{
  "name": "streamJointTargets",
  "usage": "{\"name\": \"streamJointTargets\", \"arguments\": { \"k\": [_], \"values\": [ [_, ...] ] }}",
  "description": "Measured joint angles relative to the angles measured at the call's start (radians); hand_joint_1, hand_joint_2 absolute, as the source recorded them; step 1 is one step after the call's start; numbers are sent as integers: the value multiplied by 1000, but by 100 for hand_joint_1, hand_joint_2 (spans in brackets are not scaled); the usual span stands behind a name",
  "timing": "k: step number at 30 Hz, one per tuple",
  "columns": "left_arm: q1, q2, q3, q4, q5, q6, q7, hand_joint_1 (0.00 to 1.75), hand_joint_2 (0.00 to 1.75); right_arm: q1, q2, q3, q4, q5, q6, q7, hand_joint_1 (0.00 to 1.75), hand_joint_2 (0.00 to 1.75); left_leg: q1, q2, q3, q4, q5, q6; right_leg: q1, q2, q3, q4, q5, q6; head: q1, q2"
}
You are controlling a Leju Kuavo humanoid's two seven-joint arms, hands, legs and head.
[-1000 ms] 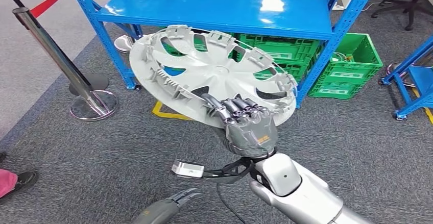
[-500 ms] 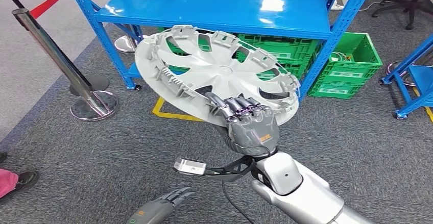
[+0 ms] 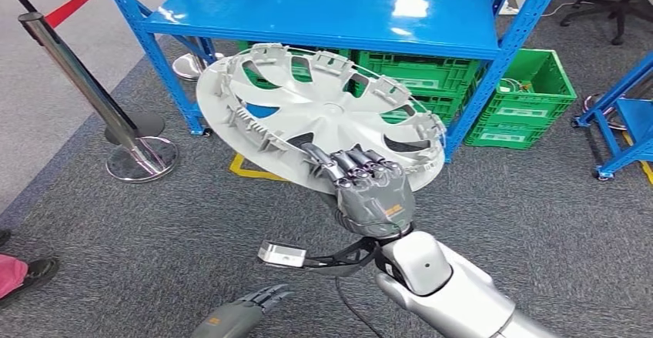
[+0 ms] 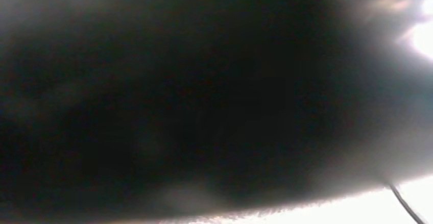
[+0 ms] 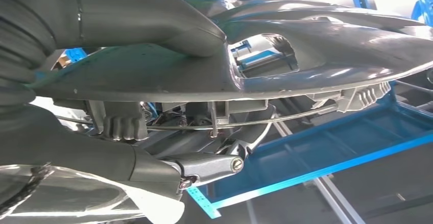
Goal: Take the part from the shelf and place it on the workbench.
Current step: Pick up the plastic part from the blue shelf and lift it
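Observation:
The part is a large silver wheel cover (image 3: 323, 115), held tilted in the air in front of the blue shelf (image 3: 323, 15), inner side with its clips toward me. My right hand (image 3: 370, 192) grips its near rim, dark fingers over the inner face. In the right wrist view the thumb (image 5: 153, 17) presses one face of the wheel cover (image 5: 327, 55) and the fingers (image 5: 204, 165) clamp the other. My left hand (image 3: 242, 315) hangs low at the bottom edge, holding nothing, fingers slightly curled and apart. The left wrist view is dark and blurred.
Green crates (image 3: 431, 76) sit under the shelf and beside it (image 3: 531, 99). A steel stanchion (image 3: 85, 84) with a round base (image 3: 142, 158) stands at the left. Another blue rack (image 3: 627, 122) is at the right. A person's shoe (image 3: 31, 272) is at the lower left on grey carpet.
The wheel cover and my right hand swayed slightly right and up, then came back left and down to about where they were a second ago. My left hand barely moved.

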Motion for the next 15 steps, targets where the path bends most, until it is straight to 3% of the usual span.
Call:
{"name": "streamJointTargets", "arguments": {
  "k": [8, 15],
  "values": [
    [34, 6, 3, 8, 14, 59, 99, 0, 0, 0, 5, 3, 11, 0, 0, 1, 175, 175, 0, 0, -1, 0, 0, 0, 0, 0, -2, 0, 0, 0, 0, 0],
    [63, 39, 8, -29, -29, 137, 179, 0, 0, 0, 5, 3, 13, 0, 0, 15, 175, 175, 0, 0, -1, 0, 0, 0, 0, 0, -2, 0, 0, 0, 0, 0]
  ]
}}
